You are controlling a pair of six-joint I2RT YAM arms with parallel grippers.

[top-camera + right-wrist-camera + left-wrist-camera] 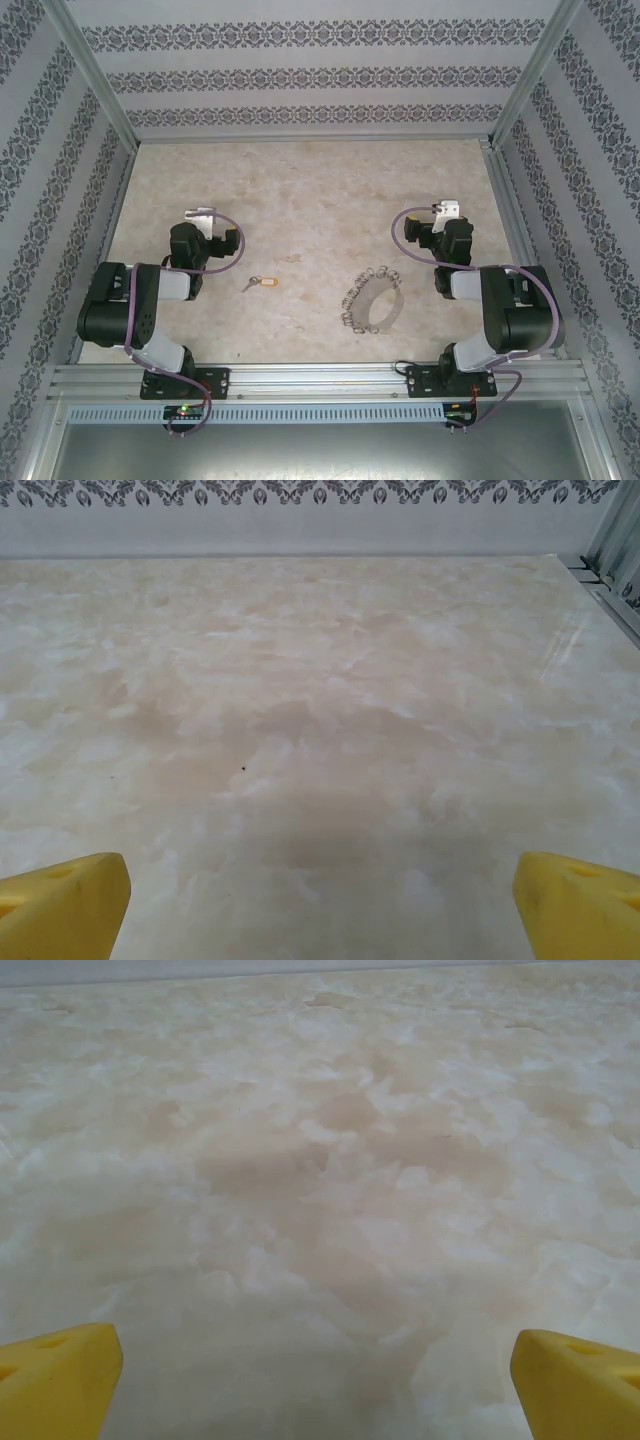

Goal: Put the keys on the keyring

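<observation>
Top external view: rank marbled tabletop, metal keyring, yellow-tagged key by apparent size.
1. beige marbled tabletop
2. thin metal keyring strung with silver pieces
3. tiny silver key on yellow-orange plastic tag
Both lie on the tabletop, so nearness doesn't skew this.

The back of the table (300, 180) is wide and free to move over. Near the front, the keys (262, 283) and the keyring (371, 298) lie well apart, between the left arm (130, 305) and the right arm (510, 310). Walls (300, 70) close three sides.
</observation>
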